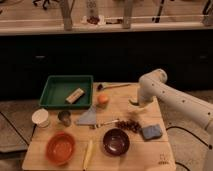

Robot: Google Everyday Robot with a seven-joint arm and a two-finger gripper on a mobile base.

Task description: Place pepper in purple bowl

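Sitting at the far left of the wooden table is a small white cup, with an orange-red bowl in front of it near the table's front edge. Behind these lies a green tray with a tan block in it, and a small metal cup stands just in front of the tray. A pale yellow elongated item lies beside the orange-red bowl, and a grey folded cloth lies behind it. An orange fruit sits by the tray's right corner, and a spoon lies behind it. The purple bowl stands empty near the front edge. A cluster of dark grapes lies behind it to the right.

The gripper points down at the table's back right part, well apart from the purple bowl. Its fingers are closed, and a small dark green sliver, apparently the pepper, is pinched at their tips. A blue sponge lies right of the grapes, and the white arm reaches in from the right.
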